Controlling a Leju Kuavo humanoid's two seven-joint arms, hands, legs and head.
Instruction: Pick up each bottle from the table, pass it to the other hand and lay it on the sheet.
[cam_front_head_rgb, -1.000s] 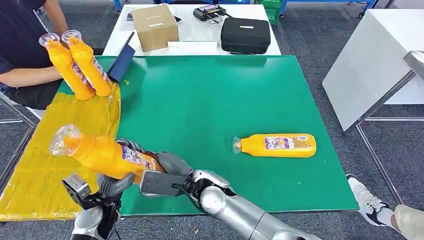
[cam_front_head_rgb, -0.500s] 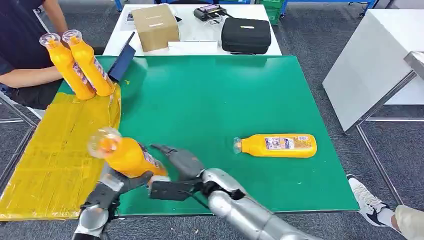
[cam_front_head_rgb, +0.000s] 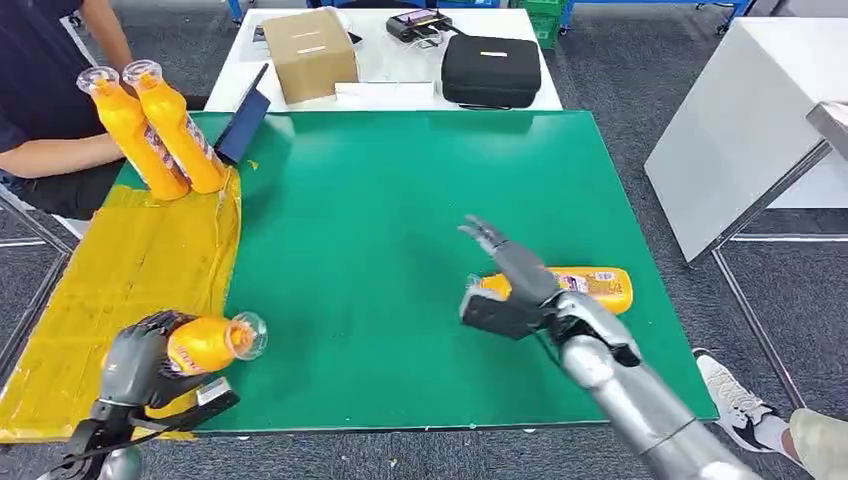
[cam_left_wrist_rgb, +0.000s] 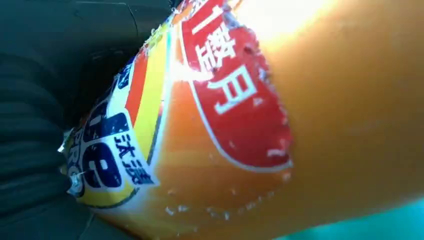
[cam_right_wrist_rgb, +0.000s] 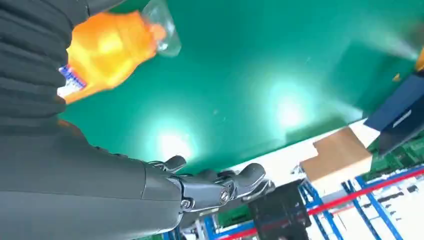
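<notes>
Head view: left robot hand (cam_front_head_rgb: 140, 365) is wrapped round an orange bottle (cam_front_head_rgb: 205, 342), held near level over the near edge of the yellow sheet (cam_front_head_rgb: 120, 280), cap end pointing toward the green mat (cam_front_head_rgb: 400, 200). Left wrist view shows the bottle's label (cam_left_wrist_rgb: 220, 100) pressed close against the palm, so the grip looks full, not a fingertip pinch.

Right robot hand (cam_front_head_rgb: 505, 285) holds nothing, fingers spread apart, hovering just above the neck end of a second bottle (cam_front_head_rgb: 585, 285) that lies on its side on the mat. Cannot tell whether it touches that bottle. Right wrist view: fingers (cam_right_wrist_rgb: 235, 182) extended, bottle neck (cam_right_wrist_rgb: 115, 47) close under the palm side.

Two more bottles (cam_front_head_rgb: 160, 125) stand leaning at the far corner of the sheet, beside a person's arm (cam_front_head_rgb: 50, 155).

Risks, as judged:
- Held bottle sits at the sheet's near edge, close to the desk edge. A release here could let it roll off toward the floor; it wants carrying further onto the sheet first.
- Round bottle laid on its side may roll across the sheet or onto the mat.
- Right robot hand is over the neck, not the body, of the lying bottle. Closing there could slip on the taper or nudge the bottle into a roll.

Position summary: one bottle in the left robot hand above the sheet; the other on the mat, under the right robot hand.
</notes>
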